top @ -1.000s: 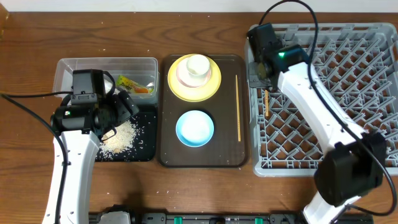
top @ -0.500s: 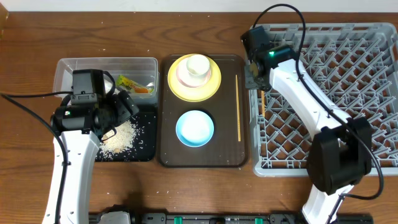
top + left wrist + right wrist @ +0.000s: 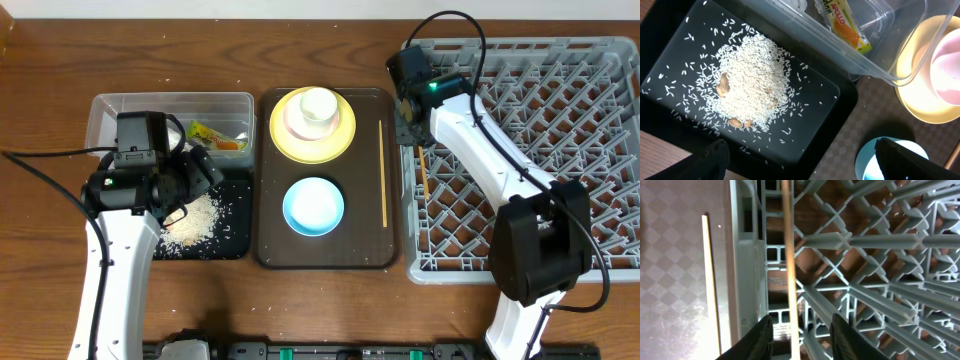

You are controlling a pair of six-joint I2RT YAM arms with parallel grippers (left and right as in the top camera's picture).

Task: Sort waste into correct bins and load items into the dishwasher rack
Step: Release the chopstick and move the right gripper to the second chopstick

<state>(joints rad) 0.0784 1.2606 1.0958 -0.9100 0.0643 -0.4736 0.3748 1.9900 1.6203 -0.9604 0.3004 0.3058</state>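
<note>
You see one thin wooden chopstick (image 3: 788, 255) lying flat in the grey rack (image 3: 745, 255), between the parted right fingers (image 3: 761, 336). Its twin (image 3: 710, 280) lies parallel, just outside.

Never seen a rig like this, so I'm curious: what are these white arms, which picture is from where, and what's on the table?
These are two robot arms with two-finger grippers. One picture looks down from above; the other two come from a camera on each wrist. The left gripper, open and empty, hangs over a black tray of rice, beside a clear tub holding a snack wrapper. The brown tray carries a yellow plate with a pink bowl and cup, a blue bowl and one chopstick. The right gripper stands open around a second chopstick lying in the grey rack.
</note>
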